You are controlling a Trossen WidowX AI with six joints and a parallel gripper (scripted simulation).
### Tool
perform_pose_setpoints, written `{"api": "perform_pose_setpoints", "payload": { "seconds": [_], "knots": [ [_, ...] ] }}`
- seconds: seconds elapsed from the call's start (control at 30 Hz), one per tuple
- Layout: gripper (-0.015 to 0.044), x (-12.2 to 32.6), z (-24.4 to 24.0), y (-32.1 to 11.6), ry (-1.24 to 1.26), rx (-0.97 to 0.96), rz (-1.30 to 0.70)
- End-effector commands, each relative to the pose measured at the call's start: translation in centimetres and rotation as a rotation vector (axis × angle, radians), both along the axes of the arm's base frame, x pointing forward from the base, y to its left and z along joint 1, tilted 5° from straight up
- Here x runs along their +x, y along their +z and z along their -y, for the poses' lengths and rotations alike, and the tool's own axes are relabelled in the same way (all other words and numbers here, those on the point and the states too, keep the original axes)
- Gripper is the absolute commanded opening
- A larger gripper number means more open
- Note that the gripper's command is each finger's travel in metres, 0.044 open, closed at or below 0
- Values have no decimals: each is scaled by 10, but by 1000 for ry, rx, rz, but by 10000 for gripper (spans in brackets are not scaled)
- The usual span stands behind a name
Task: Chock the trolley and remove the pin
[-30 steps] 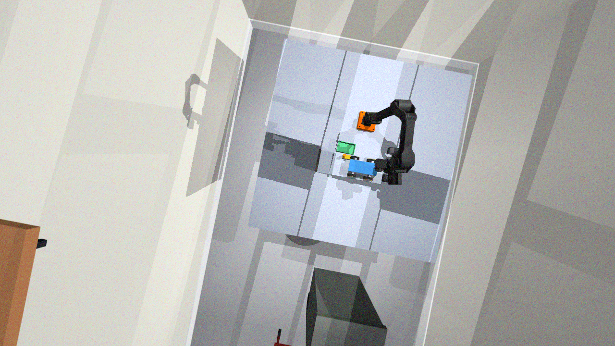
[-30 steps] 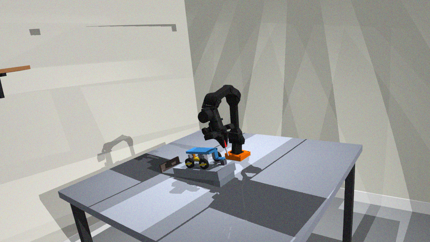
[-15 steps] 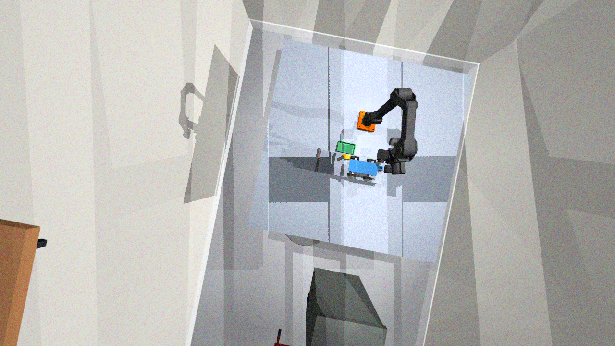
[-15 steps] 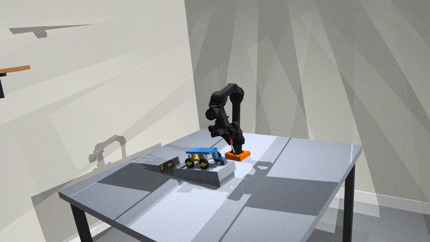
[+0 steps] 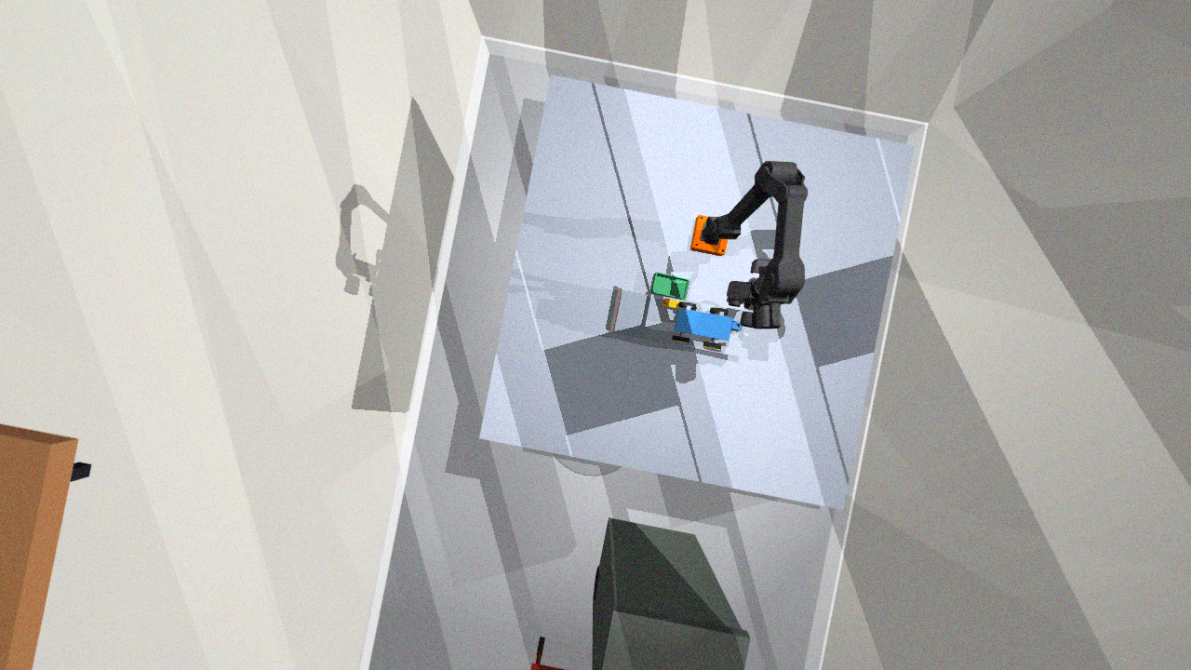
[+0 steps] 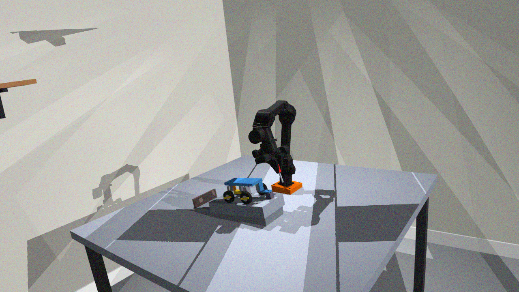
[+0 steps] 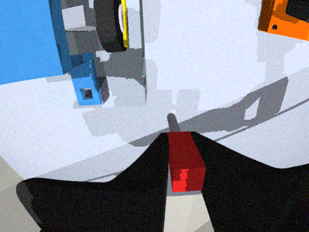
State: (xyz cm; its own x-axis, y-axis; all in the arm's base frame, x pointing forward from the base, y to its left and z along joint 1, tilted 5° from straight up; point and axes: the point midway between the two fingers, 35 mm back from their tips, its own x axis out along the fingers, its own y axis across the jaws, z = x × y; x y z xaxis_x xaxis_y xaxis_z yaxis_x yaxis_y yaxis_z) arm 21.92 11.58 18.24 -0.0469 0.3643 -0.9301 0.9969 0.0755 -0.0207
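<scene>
One stop pin (image 6: 279, 172) (image 7: 187, 161), gripped by its red head in the tool's (image 6: 278, 169) (image 7: 186, 151) nearly closed fingers, hangs clear of the blue trolley (image 5: 702, 324) (image 6: 243, 181) (image 7: 29, 42) on the ramp (image 6: 237, 213).

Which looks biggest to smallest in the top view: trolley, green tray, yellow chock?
1. Blue trolley
2. Green tray
3. Yellow chock, though partly hidden beside the trolley's wheel, so only its visible part is ranked.
</scene>
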Motion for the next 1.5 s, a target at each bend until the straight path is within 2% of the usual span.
{"api": "perform_pose_setpoints", "payload": {
  "seconds": [0.0, 1.47],
  "knots": [
    [0, 0, 13, -3, 0, 3, 2],
    [0, 10, 176, -43, 0, -14, 2]
  ]
}}
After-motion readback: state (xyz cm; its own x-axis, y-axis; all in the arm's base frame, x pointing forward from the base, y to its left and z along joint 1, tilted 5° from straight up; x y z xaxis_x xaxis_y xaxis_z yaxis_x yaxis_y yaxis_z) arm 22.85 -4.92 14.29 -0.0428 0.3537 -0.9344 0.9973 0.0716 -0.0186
